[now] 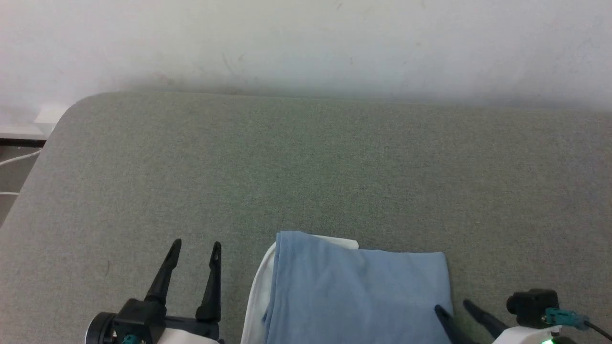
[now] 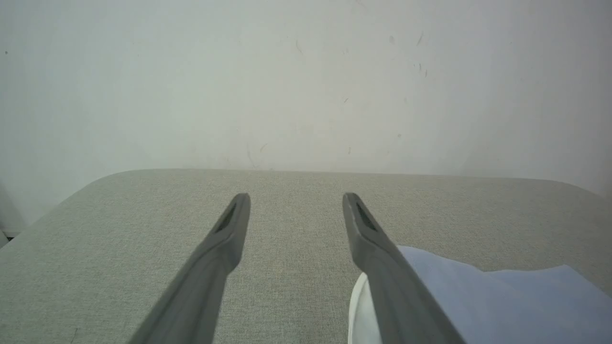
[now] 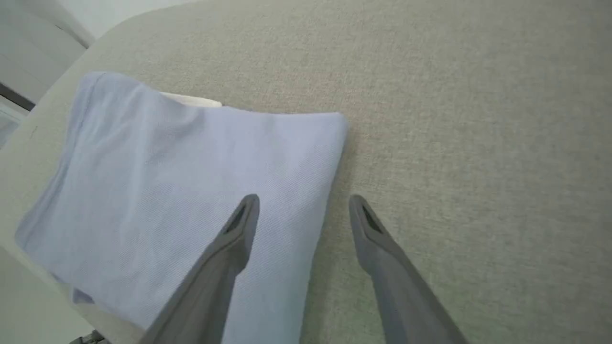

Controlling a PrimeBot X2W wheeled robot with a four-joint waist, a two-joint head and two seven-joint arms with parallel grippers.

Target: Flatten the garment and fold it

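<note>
Left tool (image 1: 197, 242): two long, slim black fingers (image 1: 162, 282) tapering to narrow tips, each with a slotted recess near the tip. They sit in a blocky black housing (image 1: 143, 313) with a rounded grey end cap (image 1: 94, 329) and a white shell (image 1: 184, 337) behind.

Right tool (image 1: 452, 306): matching dark fingers and a white casing (image 1: 519, 335). A boxy black module (image 1: 532, 302) carries a teal connector (image 1: 565, 318) with a thin black cable (image 1: 598, 329). A green light (image 1: 548, 341) shows at the casing's lower edge.
</note>
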